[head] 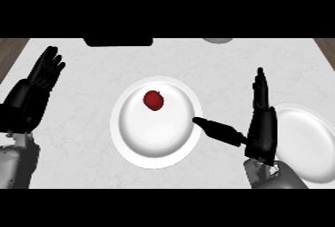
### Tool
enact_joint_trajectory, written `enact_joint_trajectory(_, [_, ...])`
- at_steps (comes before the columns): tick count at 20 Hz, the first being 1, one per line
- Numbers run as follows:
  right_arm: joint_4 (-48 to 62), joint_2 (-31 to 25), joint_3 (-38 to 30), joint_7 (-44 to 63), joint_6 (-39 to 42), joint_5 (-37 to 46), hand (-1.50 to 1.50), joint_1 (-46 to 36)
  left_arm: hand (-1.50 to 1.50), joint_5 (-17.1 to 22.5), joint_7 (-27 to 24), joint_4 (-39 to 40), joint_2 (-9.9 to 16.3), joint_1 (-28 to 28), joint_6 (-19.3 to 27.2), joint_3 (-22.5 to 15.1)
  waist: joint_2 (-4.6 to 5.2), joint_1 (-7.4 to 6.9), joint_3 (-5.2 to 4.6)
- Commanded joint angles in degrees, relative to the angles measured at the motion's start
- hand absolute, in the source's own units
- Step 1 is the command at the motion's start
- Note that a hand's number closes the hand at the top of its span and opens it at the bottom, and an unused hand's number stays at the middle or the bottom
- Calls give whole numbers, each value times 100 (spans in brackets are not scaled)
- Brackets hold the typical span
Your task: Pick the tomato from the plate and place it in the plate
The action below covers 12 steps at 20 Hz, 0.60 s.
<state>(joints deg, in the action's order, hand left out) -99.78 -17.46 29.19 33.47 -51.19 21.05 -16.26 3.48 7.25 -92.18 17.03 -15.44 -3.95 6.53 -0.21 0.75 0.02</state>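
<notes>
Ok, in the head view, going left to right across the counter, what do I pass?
Left hand → plate holding the tomato → tomato → right hand → second plate.

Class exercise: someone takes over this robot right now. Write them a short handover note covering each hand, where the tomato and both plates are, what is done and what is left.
Left hand: open, fingers up, resting at the left edge, holding nothing.
Right hand: open, fingers straight, thumb pointing toward the centre plate's right rim; it stands between the two plates and holds nothing.
Small red tomato: lying on the upper part of the round white centre plate, untouched.
Second round white plate: at the right edge, nothing visible on it.
Done: nothing yet.
Left: grasp the tomato, carry it right, set it on the second plate.
</notes>
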Motion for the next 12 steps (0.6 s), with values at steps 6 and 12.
enact_joint_trajectory(6, [-1359,-992,-945,-1324,840,-1261,-150,1746,0,-25,366,-490,-126,51,-17,-63,13,-49,2])
enact_joint_trajectory(12, [-1685,-1120,-1365,-1481,1093,-982,-150,2416,0,-72,-18,47,-75,-69,-200,103,17,-35,-3])
